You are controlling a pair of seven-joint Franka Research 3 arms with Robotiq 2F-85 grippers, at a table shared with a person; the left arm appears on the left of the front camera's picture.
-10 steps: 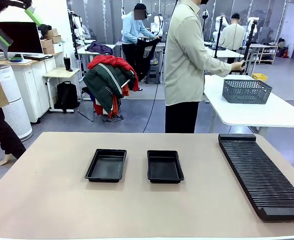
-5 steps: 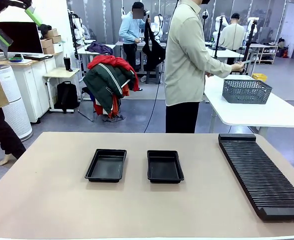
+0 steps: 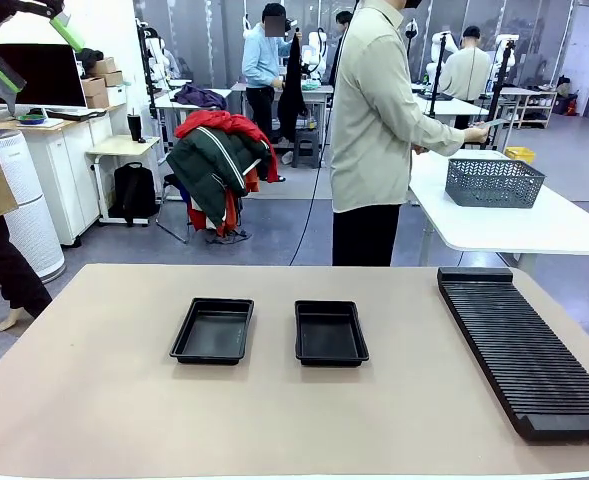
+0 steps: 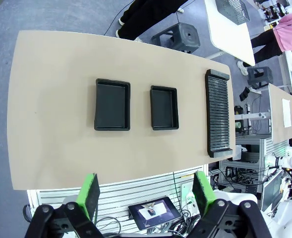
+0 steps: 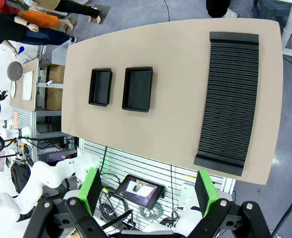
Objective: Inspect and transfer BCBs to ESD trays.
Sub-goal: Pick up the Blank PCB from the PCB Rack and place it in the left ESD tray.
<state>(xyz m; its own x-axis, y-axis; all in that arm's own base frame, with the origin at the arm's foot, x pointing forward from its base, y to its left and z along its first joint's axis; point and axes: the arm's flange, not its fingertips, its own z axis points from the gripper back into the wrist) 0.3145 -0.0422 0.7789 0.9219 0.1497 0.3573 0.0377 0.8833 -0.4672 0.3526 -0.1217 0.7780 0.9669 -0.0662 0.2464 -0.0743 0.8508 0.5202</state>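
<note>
Two empty black ESD trays lie side by side mid-table: the left tray and the right tray. The BCBs are out of view. My left gripper hangs high above the table's near side, open, with nothing between its green fingers; it also shows at the top left of the front view. My right gripper is equally high, open and empty. Beyond the table's far edge a person faces away towards another table.
A long black ribbed rack lies along the table's right side. Bare tabletop surrounds the trays. At the white table behind, the person holds a small thin object above a grey mesh basket.
Nothing on my table has moved and both grippers hold still. The person's hand at the far table has shifted slightly.
</note>
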